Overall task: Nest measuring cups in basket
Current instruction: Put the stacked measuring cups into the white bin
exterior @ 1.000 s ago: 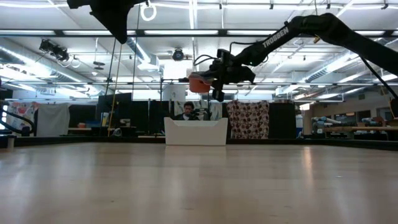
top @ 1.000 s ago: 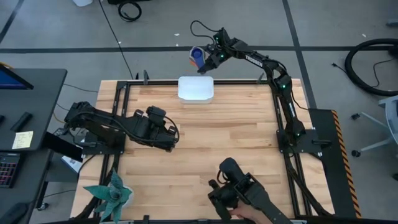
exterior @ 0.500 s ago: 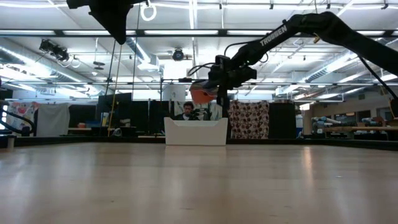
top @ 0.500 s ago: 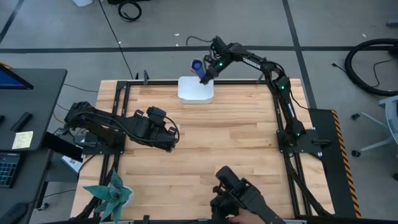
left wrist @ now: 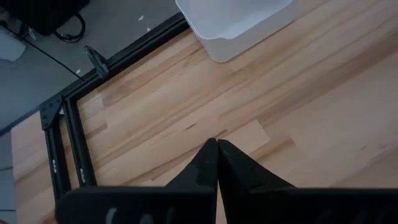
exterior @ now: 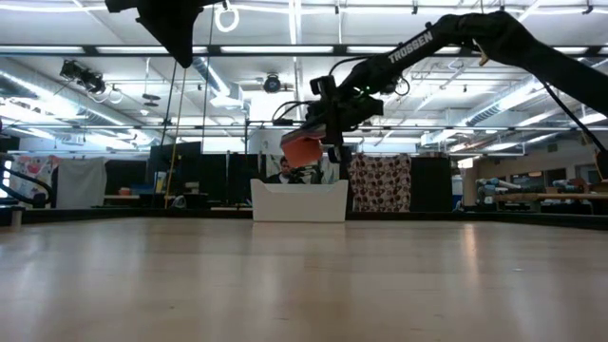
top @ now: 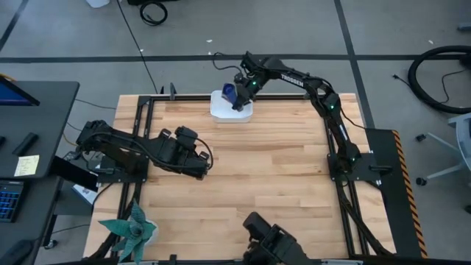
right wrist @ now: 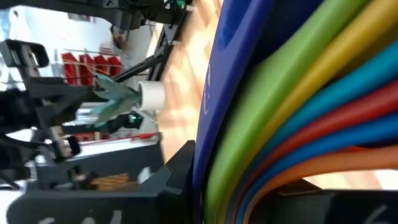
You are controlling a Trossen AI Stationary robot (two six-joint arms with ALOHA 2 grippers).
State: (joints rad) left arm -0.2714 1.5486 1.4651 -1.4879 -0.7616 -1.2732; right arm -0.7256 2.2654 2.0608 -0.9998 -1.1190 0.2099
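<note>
Right tool: we see it above the basket at the desk's far edge, clenched on the measuring cups, holding them clear of the basket.
Measuring cups: we count 1 nested stack; the dark blue cup shows from above, an orange one from desk level, and the right wrist view shows rims of dark blue, green, yellow, light blue, red and orange packed together.
Basket: we find it white, standing on the desk's far edge, right under the stack; also seen at and.
Left tool: we see its 2 fingers pressed together, grasping nothing, high over the bare desk on the left side.
</note>
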